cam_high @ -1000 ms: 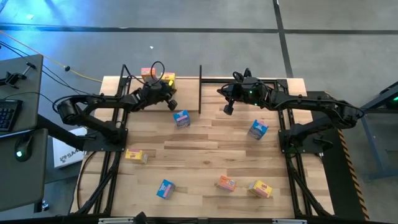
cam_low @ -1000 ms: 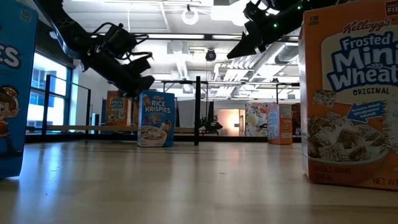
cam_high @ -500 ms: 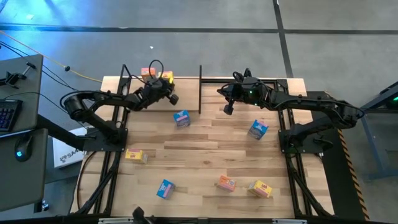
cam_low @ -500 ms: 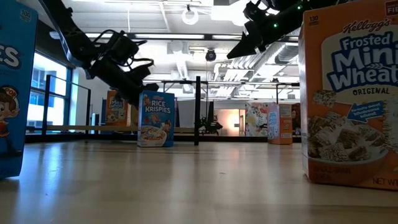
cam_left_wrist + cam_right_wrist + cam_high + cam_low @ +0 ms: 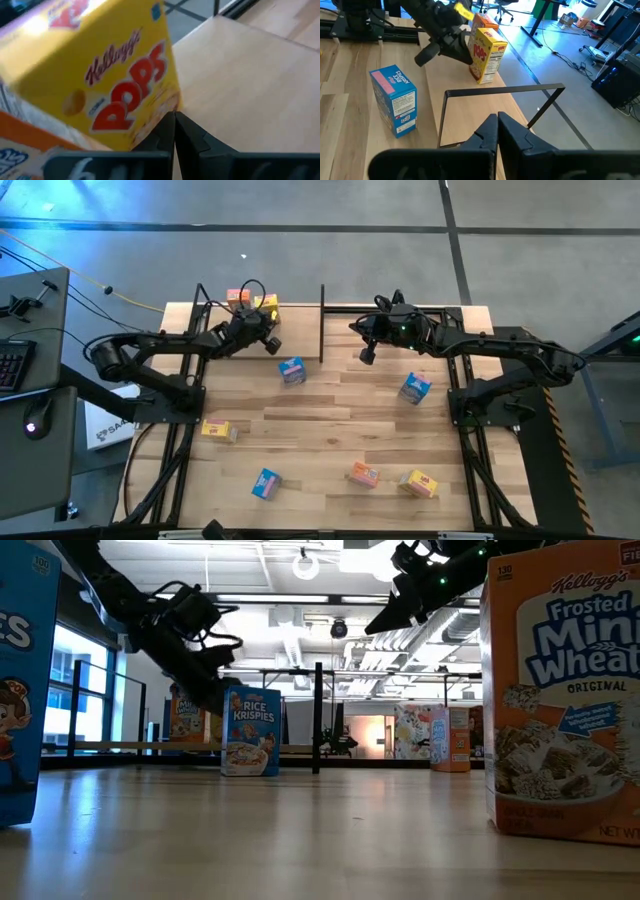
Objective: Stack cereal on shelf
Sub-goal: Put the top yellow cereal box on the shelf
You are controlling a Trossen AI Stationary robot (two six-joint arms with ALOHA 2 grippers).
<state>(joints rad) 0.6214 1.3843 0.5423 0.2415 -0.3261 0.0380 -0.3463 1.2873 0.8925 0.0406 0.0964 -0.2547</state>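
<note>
The left gripper was close to the yellow cardboard cereal box, fingers together, holding nothing; light, stiff, best pinched across its narrow sides.

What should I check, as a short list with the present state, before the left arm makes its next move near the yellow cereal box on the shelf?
1. Left gripper empty, fingers shut: ok.
2. Yellow cardboard Corn Pops cereal box upright on the pale wooden shelf board: ok.
3. Orange cardboard cereal box standing right beside the yellow one: ok.
4. Gap between left gripper and yellow box: cannot tell; in the left wrist view the fingertips look very close to its lower edge.
5. Right gripper shut, waiting above the table beside the shelf's black middle post: ok.
6. Blue Rice Krispies box still on the striped tabletop, not shelved: not ok.
</note>
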